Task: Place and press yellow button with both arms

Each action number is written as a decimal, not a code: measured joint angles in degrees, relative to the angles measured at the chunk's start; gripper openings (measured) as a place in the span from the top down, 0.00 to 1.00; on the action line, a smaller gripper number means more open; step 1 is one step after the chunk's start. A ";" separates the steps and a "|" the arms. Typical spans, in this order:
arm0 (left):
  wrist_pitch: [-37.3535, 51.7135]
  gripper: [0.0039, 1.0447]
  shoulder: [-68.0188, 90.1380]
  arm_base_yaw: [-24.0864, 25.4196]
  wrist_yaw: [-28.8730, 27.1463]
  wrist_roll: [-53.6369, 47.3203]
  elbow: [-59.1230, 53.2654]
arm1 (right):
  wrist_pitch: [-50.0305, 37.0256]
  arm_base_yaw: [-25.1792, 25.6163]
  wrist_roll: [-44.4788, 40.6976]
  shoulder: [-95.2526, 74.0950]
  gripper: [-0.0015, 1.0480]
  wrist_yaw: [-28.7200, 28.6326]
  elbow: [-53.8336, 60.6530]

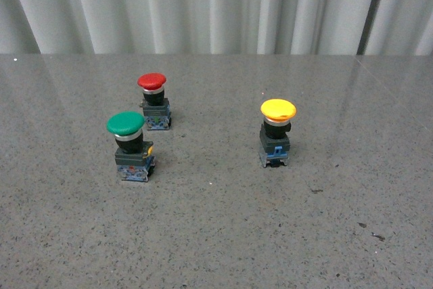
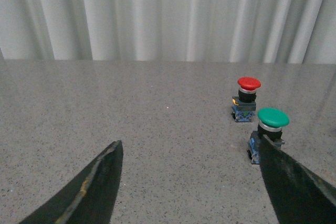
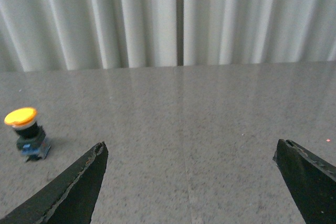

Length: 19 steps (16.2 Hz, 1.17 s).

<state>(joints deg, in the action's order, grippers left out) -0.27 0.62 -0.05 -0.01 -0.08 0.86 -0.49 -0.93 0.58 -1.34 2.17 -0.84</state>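
Observation:
The yellow button (image 1: 277, 132) stands upright on the grey speckled table, right of centre in the front view, with a yellow cap, dark body and blue base. It also shows small in the right wrist view as the yellow button (image 3: 26, 132), off to the side of my right gripper (image 3: 190, 150), which is open over bare table. My left gripper (image 2: 190, 145) is open too, with nothing between its fingers; the yellow button is out of that view. Neither arm appears in the front view.
A green-capped button (image 1: 130, 145) and a red-capped button (image 1: 153, 100) stand left of centre. The green button (image 2: 269, 132) sits just beyond one left finger (image 2: 294, 182), the red button (image 2: 245, 99) farther back. A white pleated curtain (image 1: 203, 5) backs the table.

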 joint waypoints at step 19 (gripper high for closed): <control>0.00 0.06 0.00 0.00 0.00 0.00 0.00 | -29.94 -22.93 2.75 -96.52 0.98 -7.21 -47.43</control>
<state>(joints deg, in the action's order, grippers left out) -0.27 0.62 -0.05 -0.01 -0.08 0.86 -30.44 -23.86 3.33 -97.86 -5.04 -48.27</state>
